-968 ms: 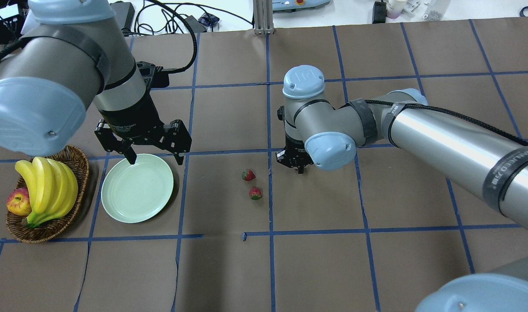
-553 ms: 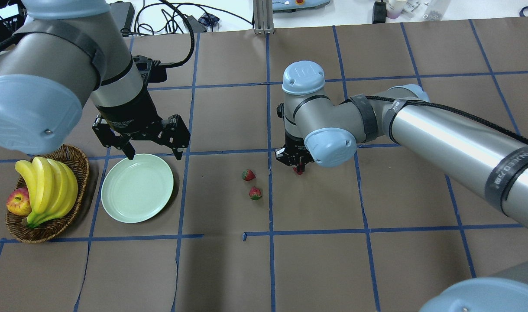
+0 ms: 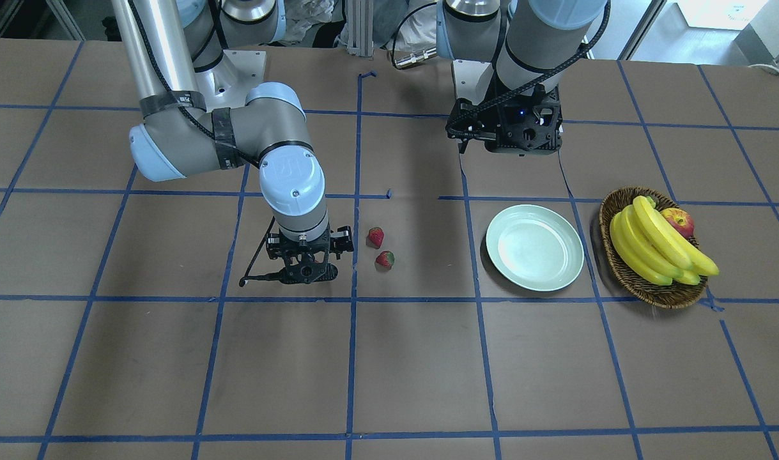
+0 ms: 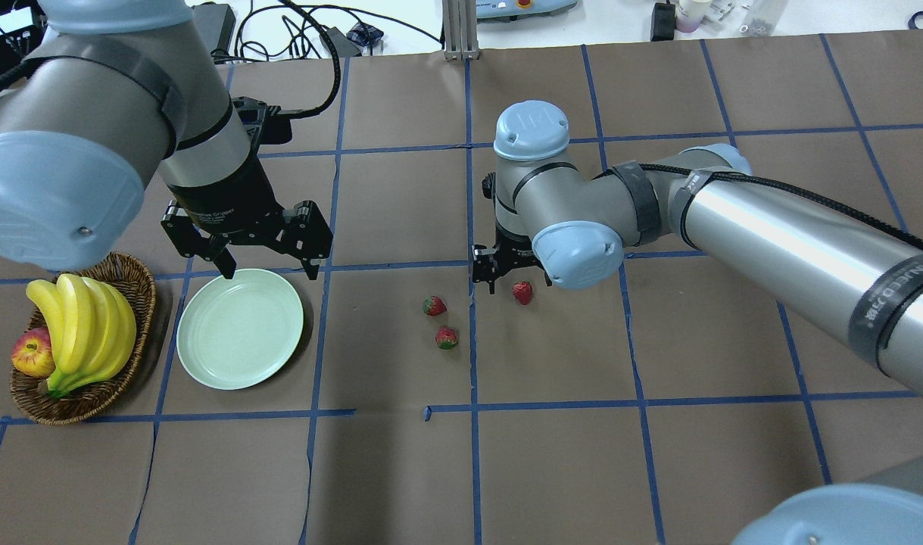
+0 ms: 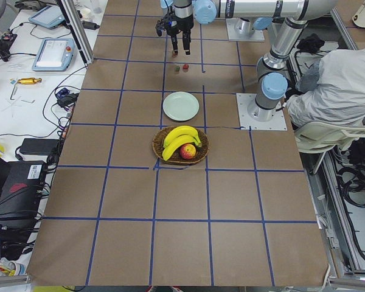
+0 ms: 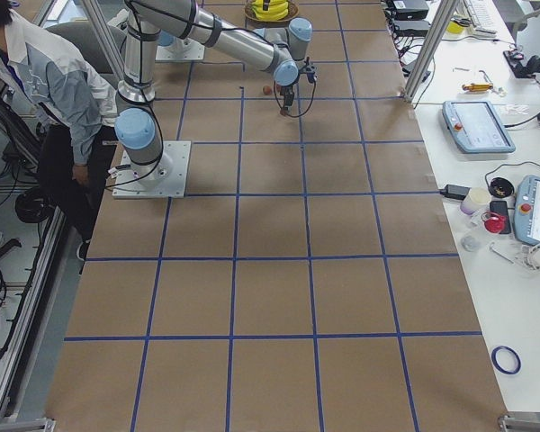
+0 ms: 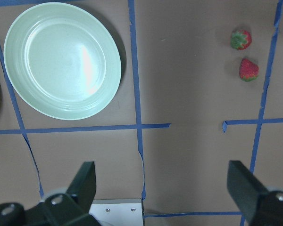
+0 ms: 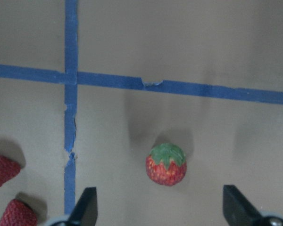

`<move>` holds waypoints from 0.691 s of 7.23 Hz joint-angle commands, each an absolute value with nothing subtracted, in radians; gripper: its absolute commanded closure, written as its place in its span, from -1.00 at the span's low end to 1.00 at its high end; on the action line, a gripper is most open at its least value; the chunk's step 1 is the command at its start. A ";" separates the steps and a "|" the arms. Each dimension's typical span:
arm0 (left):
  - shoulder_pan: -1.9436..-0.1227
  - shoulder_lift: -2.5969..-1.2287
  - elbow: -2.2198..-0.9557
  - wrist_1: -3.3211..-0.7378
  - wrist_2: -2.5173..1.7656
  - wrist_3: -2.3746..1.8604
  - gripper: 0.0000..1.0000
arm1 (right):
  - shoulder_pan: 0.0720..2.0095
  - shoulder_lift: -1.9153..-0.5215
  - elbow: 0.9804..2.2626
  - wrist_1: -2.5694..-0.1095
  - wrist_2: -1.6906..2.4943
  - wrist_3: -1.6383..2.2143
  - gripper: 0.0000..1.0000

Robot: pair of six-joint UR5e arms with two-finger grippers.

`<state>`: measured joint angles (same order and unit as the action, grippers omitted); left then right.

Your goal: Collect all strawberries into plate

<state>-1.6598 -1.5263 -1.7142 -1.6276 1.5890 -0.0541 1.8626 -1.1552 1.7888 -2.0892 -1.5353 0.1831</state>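
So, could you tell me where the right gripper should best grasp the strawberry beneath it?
The strawberry sits roughly cap-up, so probably pinch its red body at the widest part, below the green cap, coming straight down from above, where the open right gripper hangs.

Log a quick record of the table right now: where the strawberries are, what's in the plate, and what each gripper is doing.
plate: empty
strawberries: three, none in the plate yet
left gripper: open, empty, raised near the plate
right gripper: open, empty, over the lone strawberry
other two: close together, apart from the lone strawberry
basket: bananas and an apple, beside the plate
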 commanded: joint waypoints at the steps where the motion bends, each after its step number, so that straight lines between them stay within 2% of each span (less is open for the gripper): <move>1: -1.660 -1.526 -1.717 -1.628 1.588 -0.055 -1.00 | 1.862 -1.123 1.793 -2.111 -1.537 0.176 -1.00; 3: -1.660 -1.526 -1.721 -1.628 1.588 -0.057 -1.00 | 1.862 -1.115 1.808 -2.103 -1.546 0.181 -0.93; 5: -1.661 -1.526 -1.724 -1.628 1.586 -0.058 -1.00 | 1.862 -1.115 1.816 -2.102 -1.542 0.180 -0.58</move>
